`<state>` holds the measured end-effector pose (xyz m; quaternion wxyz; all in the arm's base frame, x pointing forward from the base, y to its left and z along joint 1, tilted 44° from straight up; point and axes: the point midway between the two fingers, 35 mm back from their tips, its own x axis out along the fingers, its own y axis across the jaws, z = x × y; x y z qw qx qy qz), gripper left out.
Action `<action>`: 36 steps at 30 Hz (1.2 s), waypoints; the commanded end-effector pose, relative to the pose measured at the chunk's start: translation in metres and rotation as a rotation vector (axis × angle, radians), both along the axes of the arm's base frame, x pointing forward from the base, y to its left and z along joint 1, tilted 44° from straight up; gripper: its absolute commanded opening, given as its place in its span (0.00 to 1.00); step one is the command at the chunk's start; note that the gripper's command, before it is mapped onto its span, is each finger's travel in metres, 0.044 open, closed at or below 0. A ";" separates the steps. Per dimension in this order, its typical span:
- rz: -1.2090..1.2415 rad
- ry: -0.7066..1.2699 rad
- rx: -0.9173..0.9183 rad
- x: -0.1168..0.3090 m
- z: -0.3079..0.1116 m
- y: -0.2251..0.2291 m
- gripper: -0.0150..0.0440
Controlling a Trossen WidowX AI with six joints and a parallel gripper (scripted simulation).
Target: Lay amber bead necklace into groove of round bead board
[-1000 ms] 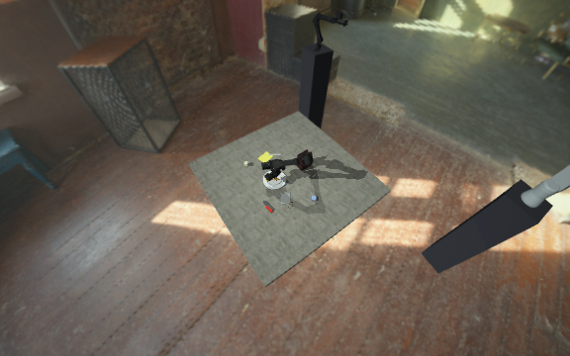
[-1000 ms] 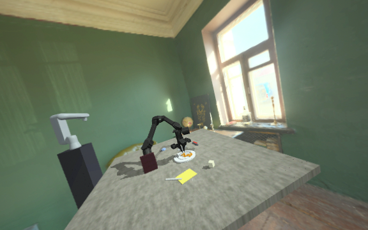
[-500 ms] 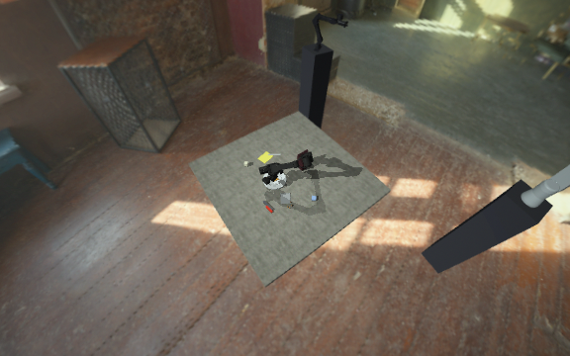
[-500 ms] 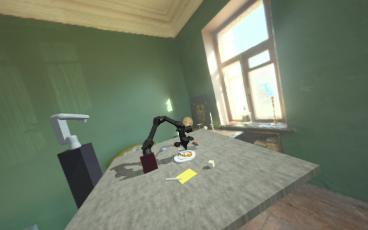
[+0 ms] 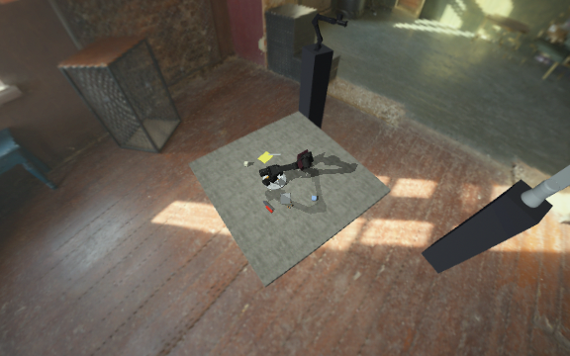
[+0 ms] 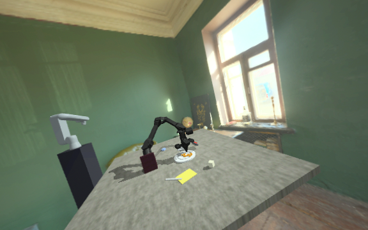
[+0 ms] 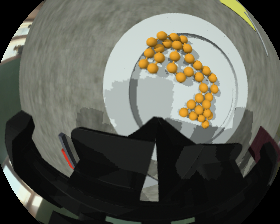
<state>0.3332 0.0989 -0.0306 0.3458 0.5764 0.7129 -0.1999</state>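
Observation:
The round white bead board [image 7: 118,60] [image 6: 177,160] lies on the table, with a ring groove around its middle. The amber bead necklace [image 7: 175,56] [image 6: 187,154] lies bunched on it. One cluster is at the upper left of the ring in the wrist view, partly over the groove. From it a doubled strand bends down the right side, inside the ring, to a small cluster at the lower right. The groove shows bare at the left and upper right. My gripper [image 7: 156,121] [image 6: 186,151] is shut and empty, its tips over the board's near part, left of the lower cluster.
A yellow sheet [image 5: 265,157] [image 6: 186,176] [image 7: 238,11] with a pale stick [image 6: 171,179] and a whitish cube [image 5: 246,163] [image 6: 211,163] lie beside the board. A red item [image 5: 269,209] [image 7: 67,158], a grey piece [image 5: 286,199] and a blue block [image 5: 314,198] [image 6: 163,149] lie on its other side.

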 end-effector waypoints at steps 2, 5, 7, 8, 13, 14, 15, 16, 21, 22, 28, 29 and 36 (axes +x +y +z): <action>0.000 0.000 0.000 0.000 0.000 0.000 0.34; 0.000 0.000 0.000 0.000 0.000 0.000 0.48; 0.000 0.000 0.000 0.000 0.000 0.000 0.57; 0.000 0.000 0.000 0.000 0.000 0.000 0.61; 0.000 0.000 0.000 0.000 0.000 0.000 0.83; -0.001 0.001 0.000 0.000 0.001 -0.002 0.88; -0.001 0.002 0.001 0.000 0.003 -0.004 0.92; -0.002 0.003 0.001 0.001 0.006 -0.006 0.97; -0.005 0.008 0.004 0.001 0.013 -0.014 1.00; -0.006 0.019 0.004 -0.001 0.007 -0.010 1.00; -0.005 0.008 0.004 0.000 0.013 -0.015 1.00; -0.005 0.008 0.004 0.000 0.013 -0.015 1.00; -0.005 0.008 0.004 0.000 0.013 -0.015 1.00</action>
